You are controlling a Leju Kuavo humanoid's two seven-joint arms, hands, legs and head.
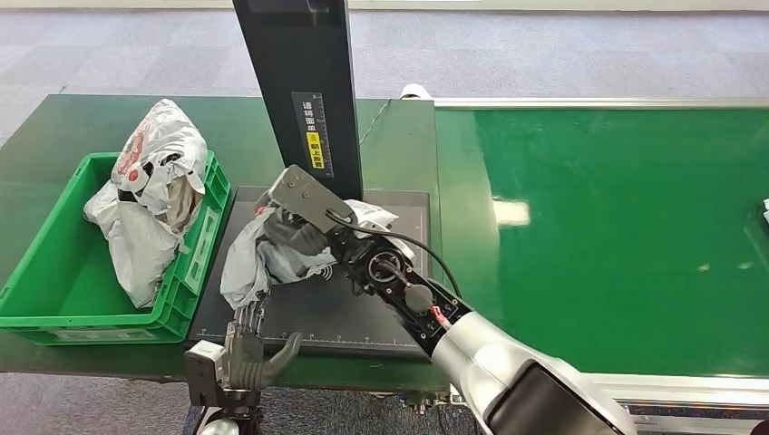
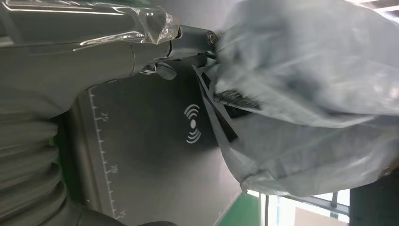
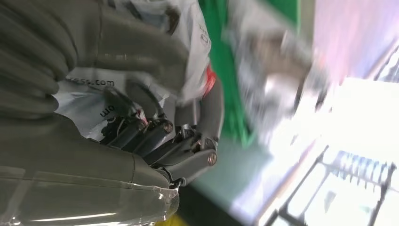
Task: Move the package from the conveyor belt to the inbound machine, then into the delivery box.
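A crumpled grey-white plastic package (image 1: 243, 265) is held up above the black platform of the inbound machine (image 1: 345, 317), in front of its dark post. My right hand (image 1: 304, 237) reaches in from the lower right and grips the package's top; in the right wrist view its dark fingers (image 3: 155, 134) curl around the printed white film (image 3: 190, 42). At the platform's near edge my left hand (image 1: 249, 349) is open, its fingers pointing up at the package's lower edge, thumb spread aside. The left wrist view has the package (image 2: 306, 94) just past the fingertips (image 2: 193, 35), over the platform's scan symbol (image 2: 192, 124).
A green crate (image 1: 195, 267) stands left of the platform with other bagged packages (image 1: 150, 186) heaped in it. The machine's black post (image 1: 304, 82) rises behind the platform. The green conveyor belt (image 1: 617, 236) stretches to the right, with a bright glare patch.
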